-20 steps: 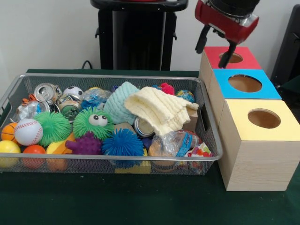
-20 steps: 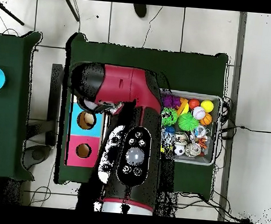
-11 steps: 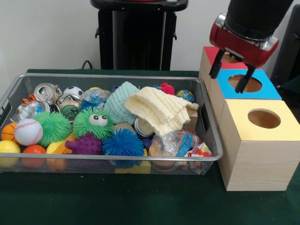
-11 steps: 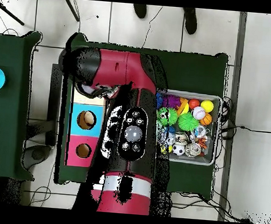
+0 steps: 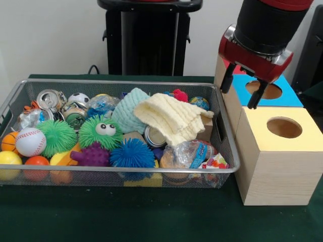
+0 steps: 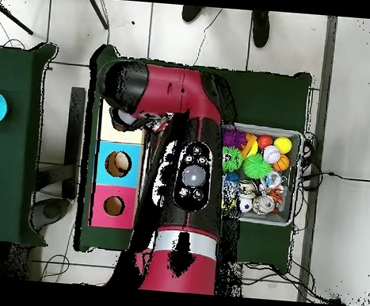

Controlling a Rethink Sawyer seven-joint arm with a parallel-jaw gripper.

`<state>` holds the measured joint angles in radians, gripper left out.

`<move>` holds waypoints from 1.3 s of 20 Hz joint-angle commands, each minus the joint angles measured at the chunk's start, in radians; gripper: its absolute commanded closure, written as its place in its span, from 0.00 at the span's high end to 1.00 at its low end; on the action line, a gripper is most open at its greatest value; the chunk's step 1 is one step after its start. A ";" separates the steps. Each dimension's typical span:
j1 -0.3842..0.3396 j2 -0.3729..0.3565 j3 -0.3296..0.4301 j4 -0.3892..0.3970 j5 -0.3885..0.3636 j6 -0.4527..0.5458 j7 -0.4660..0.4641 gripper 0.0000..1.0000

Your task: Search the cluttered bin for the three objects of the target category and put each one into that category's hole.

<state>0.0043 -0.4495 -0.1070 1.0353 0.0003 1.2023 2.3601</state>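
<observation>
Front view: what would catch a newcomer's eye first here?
The wire bin crammed with spiky balls, crushed cans and a pale yellow cloth draped on top. Beside it stand three wooden boxes with holes, yellow nearest, and the open, empty gripper hangs over the yellow one.

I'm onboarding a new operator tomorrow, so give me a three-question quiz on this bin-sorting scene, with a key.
1. True or false: the gripper is carrying a ball.
2. Which box top has its hole in full view in the front view? A. red B. yellow C. green
3. Fill in: the cream cloth lies in the wire ____.

Key
1. False. The fingers are apart with nothing between them, above the row of boxes.
2. B. The yellow box, nearest the camera, shows its whole hole; the arm covers most of the red box and part of the blue box.
3. Bin.
</observation>
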 commanded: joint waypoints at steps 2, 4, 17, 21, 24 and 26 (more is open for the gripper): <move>-0.055 0.127 0.067 -0.152 -0.047 0.113 -0.050 1.00; -0.069 0.177 0.081 -0.228 -0.042 0.147 -0.059 1.00; -0.135 0.349 0.069 -0.539 -0.061 0.418 -0.152 1.00; -0.168 0.397 0.075 -0.654 -0.097 0.509 -0.287 1.00; -0.169 0.362 0.079 -0.581 -0.082 0.468 -0.278 1.00; -0.162 0.321 0.075 -0.504 -0.069 0.435 -0.248 1.00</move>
<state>-0.1299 -0.1125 -0.1021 0.4981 -0.0320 1.6223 2.3601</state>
